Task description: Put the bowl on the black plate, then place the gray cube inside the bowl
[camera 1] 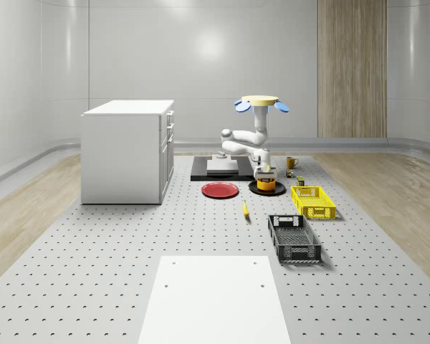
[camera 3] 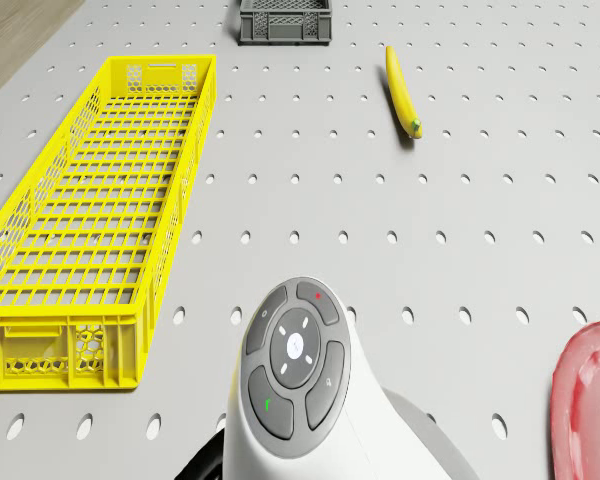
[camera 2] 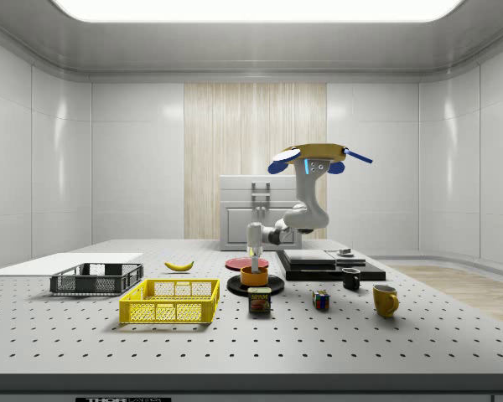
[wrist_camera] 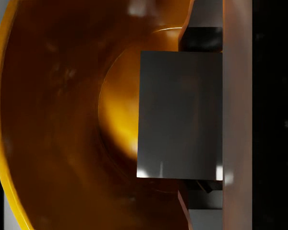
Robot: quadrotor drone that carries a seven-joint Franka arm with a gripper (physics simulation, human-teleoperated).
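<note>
Gray perforated tabletop (camera 1: pixel 93 251) in a pale paneled room, wood strip behind. Drone (camera 1: pixel 261 103) hovers above the robot arm. Orange bowl (camera 1: pixel 266 184) sits on the black plate; pincer (wrist_camera: pixel 201 115) over it, down at the bowl's rim.

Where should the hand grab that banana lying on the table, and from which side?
Grip the banana at its middle, across the narrow width, coming straight down from above. It lies flat on the table, long and slim, with bare surface on both sides.
</note>
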